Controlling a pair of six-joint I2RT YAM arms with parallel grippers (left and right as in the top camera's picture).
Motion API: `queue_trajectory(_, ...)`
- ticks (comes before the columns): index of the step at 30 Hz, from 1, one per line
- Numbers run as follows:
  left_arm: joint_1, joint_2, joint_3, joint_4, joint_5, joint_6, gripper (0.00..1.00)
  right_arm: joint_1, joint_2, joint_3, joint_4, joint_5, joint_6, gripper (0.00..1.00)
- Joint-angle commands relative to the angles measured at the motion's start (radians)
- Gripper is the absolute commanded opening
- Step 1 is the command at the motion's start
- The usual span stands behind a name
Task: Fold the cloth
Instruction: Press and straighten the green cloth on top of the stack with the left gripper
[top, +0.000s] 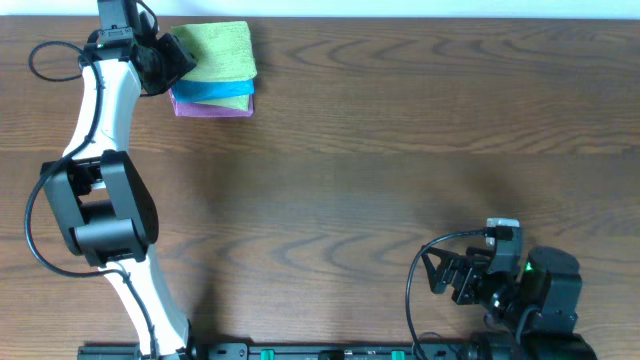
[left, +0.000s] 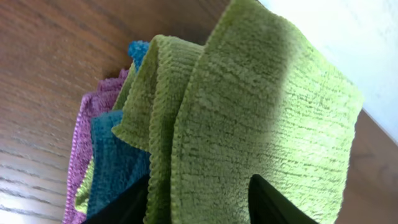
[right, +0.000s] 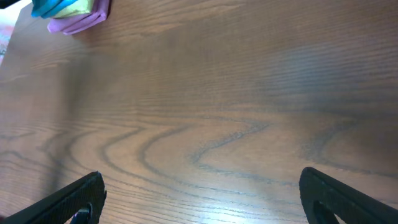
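The green cloth (top: 215, 48) lies at the far left edge of the counter (top: 380, 150), already doubled over and sitting on top of a blue cloth, another green cloth and a purple cloth (top: 210, 107), the four making a small stack. The left pincer (top: 170, 62) is at the stack's left side. In its wrist view, the dark fingers (left: 121, 208) stand on either side of the green cloth's layered edge, at a middling gap that is opening above the cloth, so it is not gripping that edge. The folding itself looks finished, and the folded piece already rests on the pile. The next move probably calls for backing straight off, without dragging the top layer open or shoving the pile askew. The right pincer (right: 200, 180) sits well apart at the near right, spread wide over bare wood and holding nothing.
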Motion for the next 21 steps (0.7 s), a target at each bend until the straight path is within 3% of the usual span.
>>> queue_trajectory(1,0.007,0.02,0.024,-0.006,-0.024,0.053,0.54,-0.007,-0.006,-0.003,-0.002,-0.001,0.013,0.99)
queue_trajectory(4,0.008,0.019,0.024,-0.024,-0.07,0.06,0.55,-0.007,-0.006,-0.003,-0.002,-0.001,0.013,0.99)
queue_trajectory(10,0.029,0.014,0.024,-0.036,-0.098,0.092,0.67,-0.007,-0.006,-0.003,-0.002,-0.001,0.013,0.99)
queue_trajectory(17,0.077,-0.017,0.025,-0.047,-0.093,0.092,0.65,-0.007,-0.006,-0.003,-0.002,-0.001,0.013,0.99)
queue_trajectory(21,0.09,-0.075,0.025,-0.05,-0.087,0.092,0.58,-0.007,-0.006,-0.003,-0.002,-0.001,0.013,0.99)
